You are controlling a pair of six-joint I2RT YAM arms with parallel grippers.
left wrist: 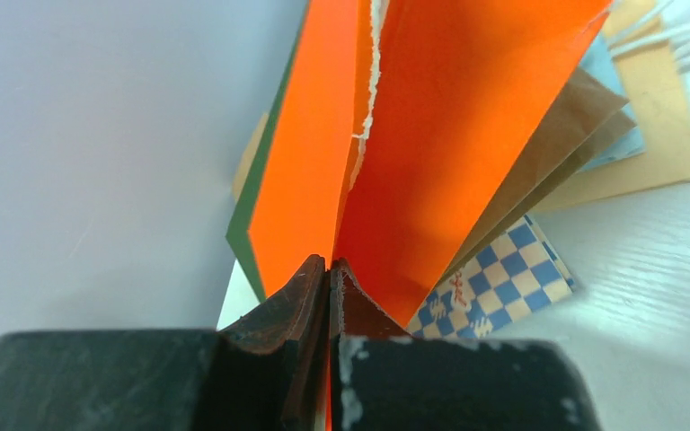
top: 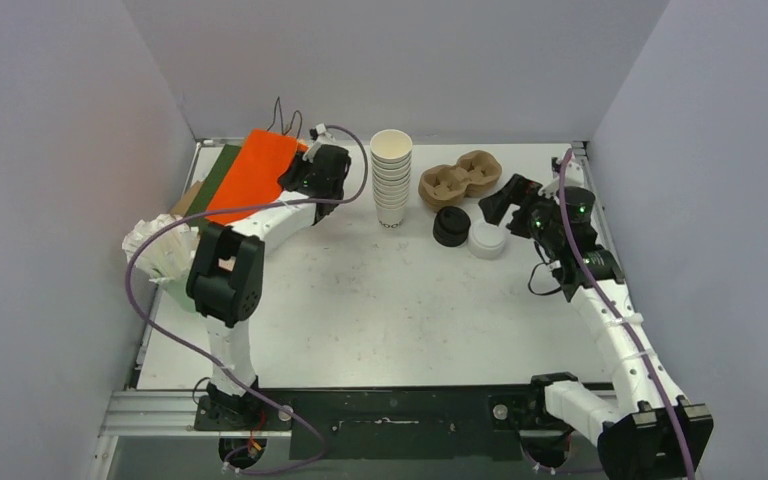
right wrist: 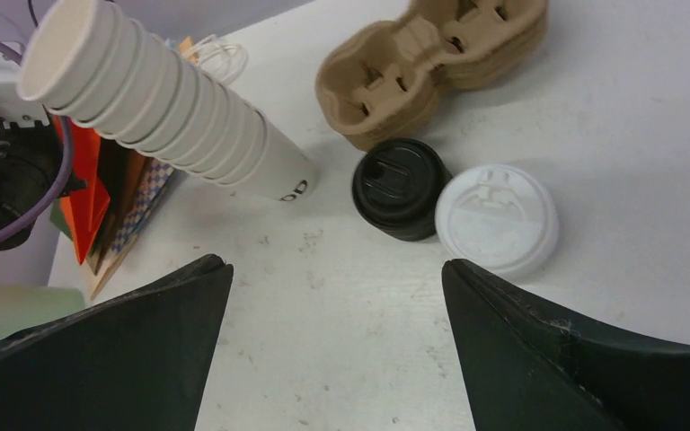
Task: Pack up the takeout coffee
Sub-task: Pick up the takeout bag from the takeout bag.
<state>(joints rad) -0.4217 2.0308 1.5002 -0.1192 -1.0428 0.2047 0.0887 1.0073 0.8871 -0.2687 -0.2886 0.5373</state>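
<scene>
Grippers: left gripper (left wrist: 328, 263) pinches flat orange paper bag (left wrist: 467, 135) left of stacked white paper cups (top: 392, 175) — right gripper (right wrist: 334, 267) spread.

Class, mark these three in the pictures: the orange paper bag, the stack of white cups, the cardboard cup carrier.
orange paper bag (left wrist: 449, 135): left wrist view, flat side.
stack of white cups (top: 392, 176): top external view, middle rims.
cardboard cup carrier (right wrist: 382, 90): right wrist view, nearer cup well.

Back of the white table (top: 380, 300), left to right.
A flat orange paper bag (top: 255, 172) lies on a pile of flat paper bags (top: 215, 175) at upper left; rightward stand a stack of white paper cups (top: 392, 175), then a brown moulded-pulp cup carrier (top: 460, 178), with a round black plastic lid (top: 451, 226) and a round white plastic lid (top: 487, 240) side by side just below it.
</scene>
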